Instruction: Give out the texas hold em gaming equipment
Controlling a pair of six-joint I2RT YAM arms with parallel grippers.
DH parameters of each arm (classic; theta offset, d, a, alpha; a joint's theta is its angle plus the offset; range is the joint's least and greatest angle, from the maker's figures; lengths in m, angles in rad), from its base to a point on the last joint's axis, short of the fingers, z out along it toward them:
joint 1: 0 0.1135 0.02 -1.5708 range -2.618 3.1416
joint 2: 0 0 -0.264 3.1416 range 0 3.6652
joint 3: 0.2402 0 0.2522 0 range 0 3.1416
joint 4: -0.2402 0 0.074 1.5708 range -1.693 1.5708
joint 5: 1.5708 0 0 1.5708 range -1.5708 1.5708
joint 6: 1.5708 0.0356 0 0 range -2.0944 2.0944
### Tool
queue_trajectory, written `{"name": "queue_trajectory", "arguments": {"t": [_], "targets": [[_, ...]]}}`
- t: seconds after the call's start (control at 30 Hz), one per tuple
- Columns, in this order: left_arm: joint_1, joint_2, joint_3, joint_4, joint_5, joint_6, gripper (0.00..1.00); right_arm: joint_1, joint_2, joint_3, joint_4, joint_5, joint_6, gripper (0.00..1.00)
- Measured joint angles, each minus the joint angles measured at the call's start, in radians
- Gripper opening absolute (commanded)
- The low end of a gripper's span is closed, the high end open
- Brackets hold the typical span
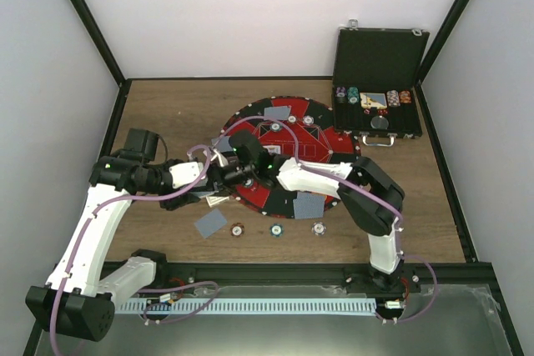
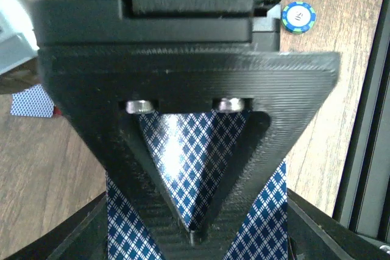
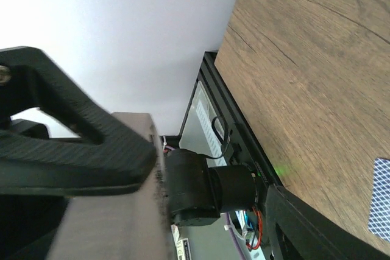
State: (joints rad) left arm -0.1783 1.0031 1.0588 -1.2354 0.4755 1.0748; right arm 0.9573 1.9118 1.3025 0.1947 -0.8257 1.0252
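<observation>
My left gripper (image 1: 193, 188) is shut on playing cards with a blue diamond-patterned back (image 2: 183, 150); they show through its finger in the left wrist view (image 2: 195, 235). My right gripper (image 1: 228, 158) meets it at the left edge of the round mat (image 1: 334, 141). In the right wrist view (image 3: 125, 168) a blurred grey card slab (image 3: 109, 217) lies beside its finger (image 3: 67, 144). Single cards lie on the mat (image 1: 278, 112) (image 1: 307, 203) and on the table (image 1: 210, 223). Three chips (image 1: 275, 229) sit in a row by the mat's near edge.
The open black case (image 1: 380, 60) stands at the back right, with more chips and cards in its tray. A blue-green chip (image 2: 298, 16) and a loose card (image 2: 30, 100) lie on the wood. Black frame rails border the table.
</observation>
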Motion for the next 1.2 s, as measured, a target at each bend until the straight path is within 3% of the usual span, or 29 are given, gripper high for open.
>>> {"name": "queue_trajectory", "arguments": {"t": [0.67,1.07,1.2], "targets": [[0.0,0.012,0.0,-0.003,-0.003,0.0,0.04,-0.09,-0.12,-0.173,0.068,-0.032,0.0,0.5],[0.0,0.01,0.0,-0.003,0.004,0.0,0.04,-0.098,-0.237,-0.182,0.035,0.0,-0.002,0.06],[0.0,0.009,0.0,-0.003,0.004,0.0,0.04,-0.099,-0.275,-0.185,-0.008,0.013,-0.024,0.01]]}}
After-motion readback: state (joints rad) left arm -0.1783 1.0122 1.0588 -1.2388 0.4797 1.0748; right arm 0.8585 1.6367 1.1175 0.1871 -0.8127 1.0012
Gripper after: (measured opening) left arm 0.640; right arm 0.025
